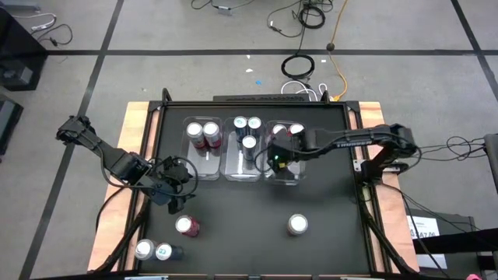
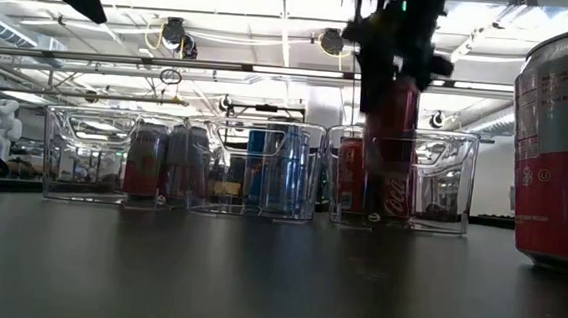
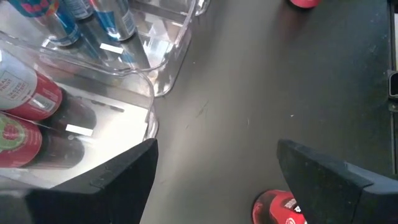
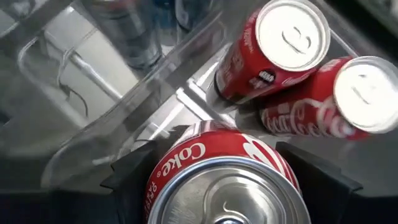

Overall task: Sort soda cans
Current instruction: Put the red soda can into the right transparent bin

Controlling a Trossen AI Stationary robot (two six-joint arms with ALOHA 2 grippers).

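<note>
Two red cans (image 4: 273, 50) already stood in the clear right-hand bin (image 1: 289, 177) when your right gripper (image 4: 227, 186) hung over it, clamped on a third red Coke can (image 4: 217, 168) — the smooth cylinder could knock them or catch the rim going down. Your left gripper (image 3: 214, 180) hovered with fingers apart above a loose red can (image 3: 280, 208).

Black table top (image 1: 257, 210) at centre frame in the high view, edged by wooden boards (image 1: 134, 140) left and right. Three clear plastic bins (image 1: 238, 167) side by side in its upper half. Grey tiled floor around, with coiled black cable (image 1: 298, 66) and orange cable (image 1: 340, 47) at upper centre. White paper sheet (image 1: 424, 227) at lower right.
</note>
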